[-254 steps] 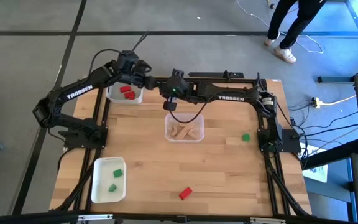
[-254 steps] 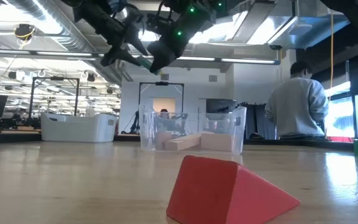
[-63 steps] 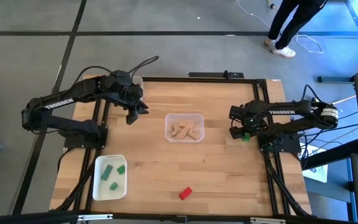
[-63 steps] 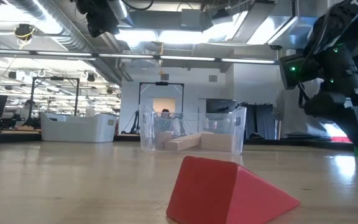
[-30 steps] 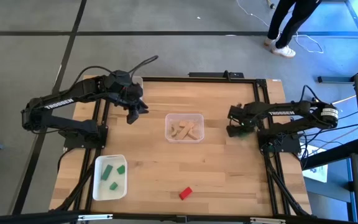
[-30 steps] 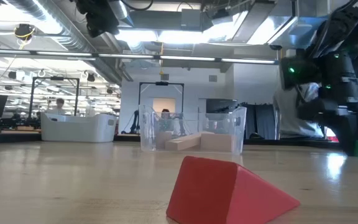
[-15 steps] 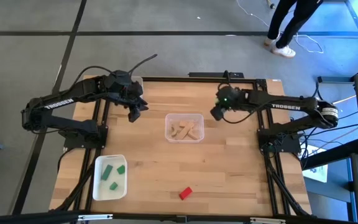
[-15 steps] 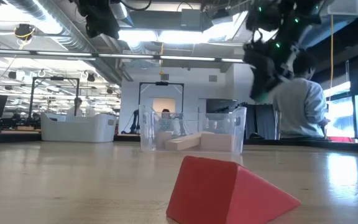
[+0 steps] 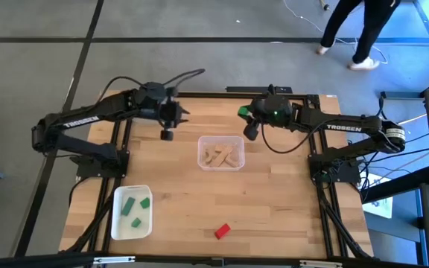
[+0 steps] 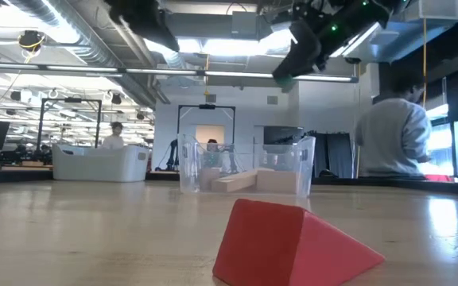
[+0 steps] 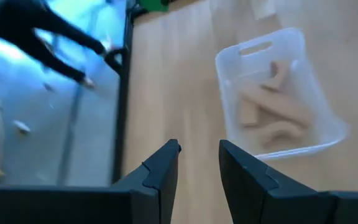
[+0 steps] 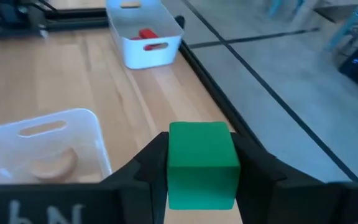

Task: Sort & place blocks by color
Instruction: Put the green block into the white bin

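Trays first: a clear plastic tray (image 9: 221, 152) sits mid-table holding several plain light-wood blocks (image 9: 223, 156), seen through its wall in the low view too. A white tray (image 9: 131, 212) near the front left corner holds three green blocks (image 9: 133, 208). A second white tray (image 12: 143, 39) (visible from the right wrist camera) holds red blocks (image 12: 145, 33). One red wedge block (image 9: 222, 231) lies loose on the wooden table (image 9: 274, 201) near the front edge. The right gripper (image 9: 247, 126) hangs in the air just beyond the clear tray's far right corner, its fingers closed tight on a green cube (image 12: 203, 164). The left gripper (image 9: 167, 132) hovers off the clear tray's far left side, fingers slightly parted and holding nothing.
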`<state>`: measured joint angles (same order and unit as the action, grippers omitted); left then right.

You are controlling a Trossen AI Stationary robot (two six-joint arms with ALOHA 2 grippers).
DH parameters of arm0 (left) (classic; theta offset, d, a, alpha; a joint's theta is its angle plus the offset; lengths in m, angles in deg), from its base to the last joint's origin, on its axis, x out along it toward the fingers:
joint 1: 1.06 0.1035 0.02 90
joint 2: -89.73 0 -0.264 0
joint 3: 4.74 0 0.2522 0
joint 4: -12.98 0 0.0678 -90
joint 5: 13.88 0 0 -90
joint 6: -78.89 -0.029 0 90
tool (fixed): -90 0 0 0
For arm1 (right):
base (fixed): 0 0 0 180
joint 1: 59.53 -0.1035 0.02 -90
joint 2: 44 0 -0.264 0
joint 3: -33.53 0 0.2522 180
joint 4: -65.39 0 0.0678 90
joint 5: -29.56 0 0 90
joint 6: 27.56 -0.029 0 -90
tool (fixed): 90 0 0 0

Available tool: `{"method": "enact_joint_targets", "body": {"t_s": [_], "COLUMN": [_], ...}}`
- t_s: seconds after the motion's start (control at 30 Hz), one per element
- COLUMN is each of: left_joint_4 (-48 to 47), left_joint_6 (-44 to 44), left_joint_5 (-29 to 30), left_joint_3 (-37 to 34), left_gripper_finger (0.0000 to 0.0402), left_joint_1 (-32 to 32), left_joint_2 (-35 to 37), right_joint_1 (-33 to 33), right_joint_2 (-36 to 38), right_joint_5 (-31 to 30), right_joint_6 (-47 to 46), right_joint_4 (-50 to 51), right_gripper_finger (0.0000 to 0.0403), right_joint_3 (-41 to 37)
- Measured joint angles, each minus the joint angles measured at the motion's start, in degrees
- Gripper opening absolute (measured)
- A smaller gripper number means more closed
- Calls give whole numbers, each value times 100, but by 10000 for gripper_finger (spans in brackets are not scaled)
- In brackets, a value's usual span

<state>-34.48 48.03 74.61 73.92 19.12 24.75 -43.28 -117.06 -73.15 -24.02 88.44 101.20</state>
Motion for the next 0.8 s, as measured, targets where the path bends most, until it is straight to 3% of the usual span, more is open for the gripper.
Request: {"method": "enact_joint_targets", "body": {"t_s": [0.3, 0.47, 0.6, 0.8], "left_joint_4": [1250, 1661, 1705, 1713], "left_joint_6": [-2917, -3997, -4314, -3680], "left_joint_5": [558, 415, 254, 225], "left_joint_3": [-2, -2, -2, -2], "left_gripper_finger": [108, 108, 108, 108], "left_joint_1": [55, 31, 5, 7], "left_joint_2": [-715, -928, -1007, -1007], "right_joint_1": [2, 2, 0, 2], "right_joint_2": [0, 2, 2, 2], "right_joint_5": [648, 1151, 1329, 1193], "right_joint_6": [-14, -5, -30, -31], "right_joint_4": [-128, -194, -190, -302], "right_gripper_finger": [130, 130, 130, 130], "right_joint_3": [0, 0, 0, 0]}}
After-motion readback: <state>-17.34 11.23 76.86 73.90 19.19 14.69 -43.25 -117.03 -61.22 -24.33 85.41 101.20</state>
